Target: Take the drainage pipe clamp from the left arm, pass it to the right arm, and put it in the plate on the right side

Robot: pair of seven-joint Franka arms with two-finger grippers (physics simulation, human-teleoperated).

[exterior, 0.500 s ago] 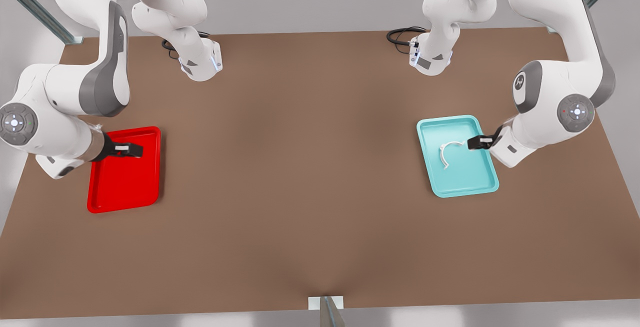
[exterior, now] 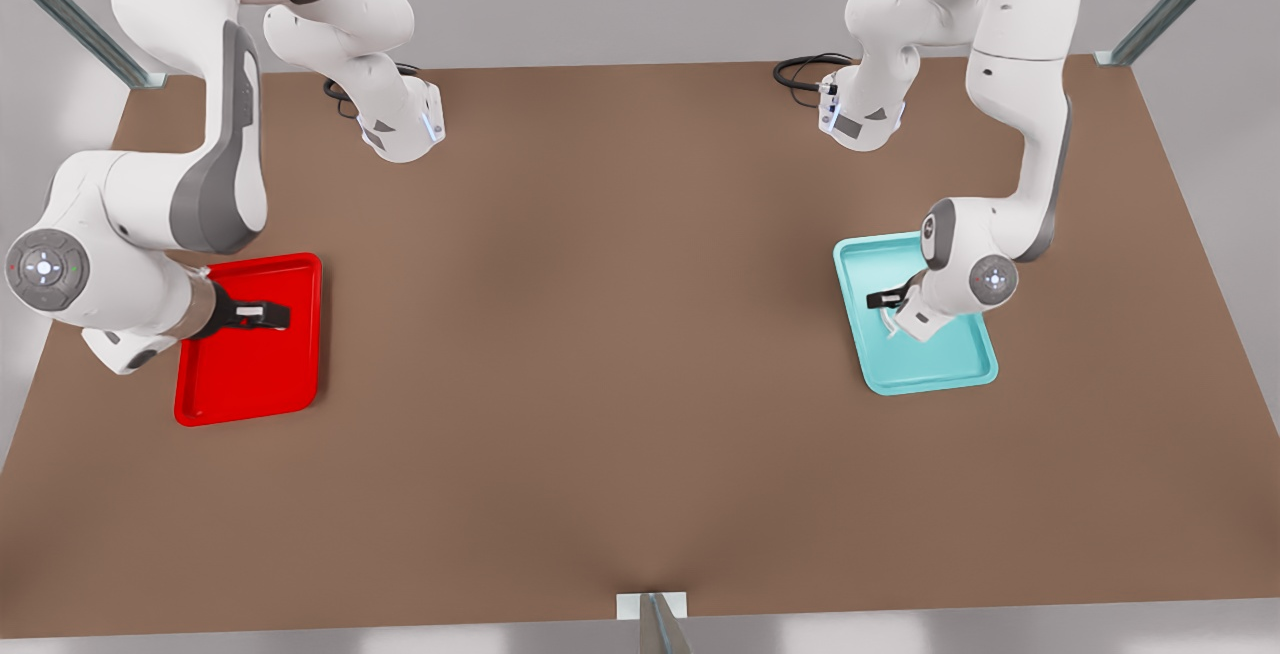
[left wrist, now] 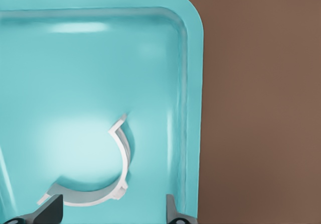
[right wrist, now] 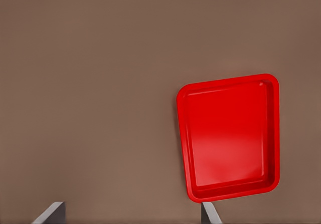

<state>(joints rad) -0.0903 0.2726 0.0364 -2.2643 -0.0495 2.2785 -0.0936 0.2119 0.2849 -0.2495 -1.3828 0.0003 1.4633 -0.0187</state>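
Observation:
The drainage pipe clamp (left wrist: 122,151), a thin white half-ring, lies flat in a teal tray (left wrist: 193,83). My left gripper (left wrist: 111,215) hovers just over it, open, with one fingertip at each side of the ring's end. In the front view that gripper (exterior: 886,300) sits over the teal tray (exterior: 940,366) on the front view's right, and a sliver of the clamp (exterior: 889,325) peeks out beneath it. The red plate (exterior: 250,379) is on the front view's left. My right gripper (exterior: 266,314) hangs open above it, holding nothing; its wrist view looks down on the plate (right wrist: 228,138).
Both trays rest on a brown table (exterior: 600,334). Black cables (exterior: 800,69) lie by the arm bases at the back edge. A metal post (exterior: 652,624) stands at the front edge.
My left arm has swung in over the teal tray and lowered, so its gripper now covers the clamp. My right arm has shifted only slightly above the red plate.

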